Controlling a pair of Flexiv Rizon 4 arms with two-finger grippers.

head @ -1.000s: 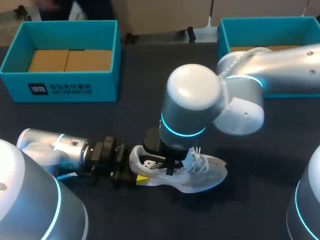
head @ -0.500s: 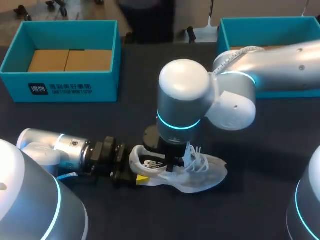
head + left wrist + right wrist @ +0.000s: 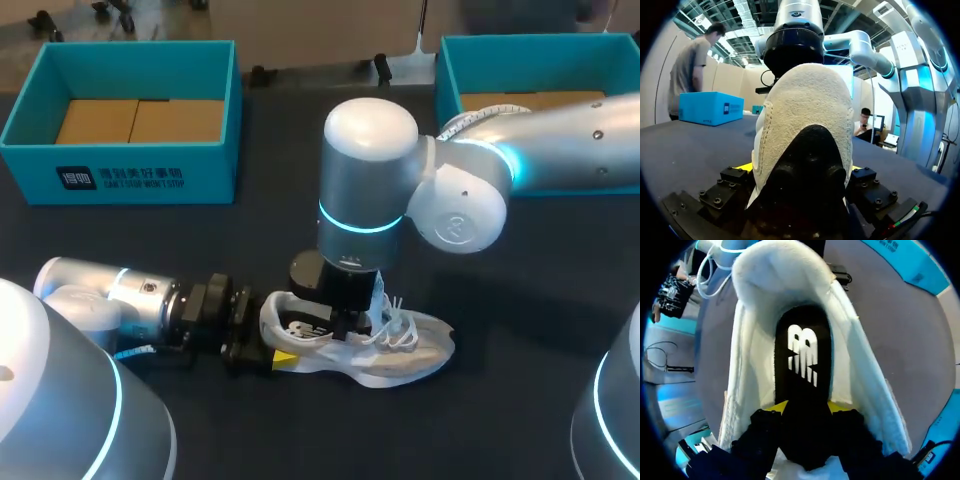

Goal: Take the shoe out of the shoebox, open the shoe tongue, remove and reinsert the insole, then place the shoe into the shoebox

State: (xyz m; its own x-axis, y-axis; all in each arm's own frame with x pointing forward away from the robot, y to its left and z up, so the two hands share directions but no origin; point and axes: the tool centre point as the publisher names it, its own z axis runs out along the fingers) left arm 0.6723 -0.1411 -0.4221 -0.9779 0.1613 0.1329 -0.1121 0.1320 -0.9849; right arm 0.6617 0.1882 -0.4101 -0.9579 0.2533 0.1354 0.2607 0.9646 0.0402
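We are holding the low white mesh sneaker (image 3: 400, 350) on the dark table top (image 3: 500, 420), well in front of both boxes. It is lying low on the table, heel toward our left arm (image 3: 110, 295) and toe pointing toward our right side. Our left gripper (image 3: 262, 345) is coming in flat along the table and is clamping the heel: in the left wrist view the cream heel of the sneaker (image 3: 805, 115) is filling the space between the fingers of the left gripper (image 3: 801, 170), with a yellow tip pressing on each side.

Our right arm (image 3: 370, 190) is standing over the shoe's opening, and our right gripper (image 3: 345, 320) is reaching straight down into it. In the right wrist view the sneaker's padded white collar (image 3: 850, 330) is spreading wide around the right gripper (image 3: 806, 407), whose yellow tips are closing in on the flat black insole with a white logo (image 3: 802, 350) from both edges, but it is not yet closed on the insole. The insole is lying inside the shoe, and a dark patch of it (image 3: 298, 325) is showing through the opening in the head view. The white laces (image 3: 400, 325) are sitting loose in loops just beside the right gripper.

An open teal cardboard shoebox (image 3: 130, 175) with a brown floor is sitting at the table's far left, and a second open teal box (image 3: 445, 70) is sitting at the far right, partly behind our right arm.
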